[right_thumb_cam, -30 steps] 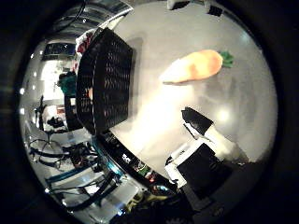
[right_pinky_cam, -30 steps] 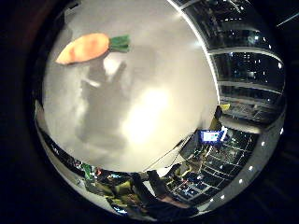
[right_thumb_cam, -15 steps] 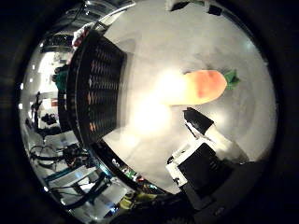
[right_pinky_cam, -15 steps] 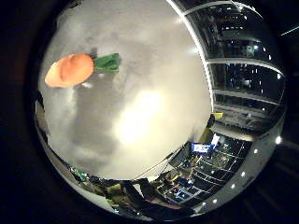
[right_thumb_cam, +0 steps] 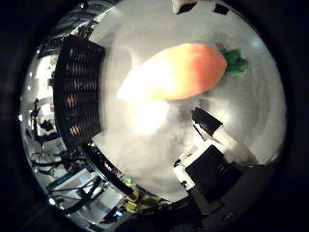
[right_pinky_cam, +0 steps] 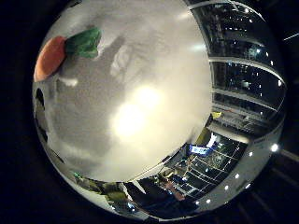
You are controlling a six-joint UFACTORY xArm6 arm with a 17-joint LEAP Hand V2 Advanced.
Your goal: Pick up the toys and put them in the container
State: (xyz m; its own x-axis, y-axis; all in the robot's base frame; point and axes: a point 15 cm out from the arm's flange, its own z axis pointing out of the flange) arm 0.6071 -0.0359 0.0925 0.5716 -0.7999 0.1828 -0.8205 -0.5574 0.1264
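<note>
An orange plush carrot with a green leafy top lies on the white table and fills much of the thumb side view, so it is close under my palm. Its green top and orange end also show in the little finger side view. A black mesh container stands on the table beside the carrot's pointed tip. A white and black part of my hand reaches in next to the carrot without touching it. Nothing is held.
The table's edge runs close by, with dark room clutter and lit shelving beyond it. More clutter lies past the container, off the table.
The carrot has grown much larger in the thumb side view as my palm has come down close to it. The container has shifted toward the left edge of that view.
</note>
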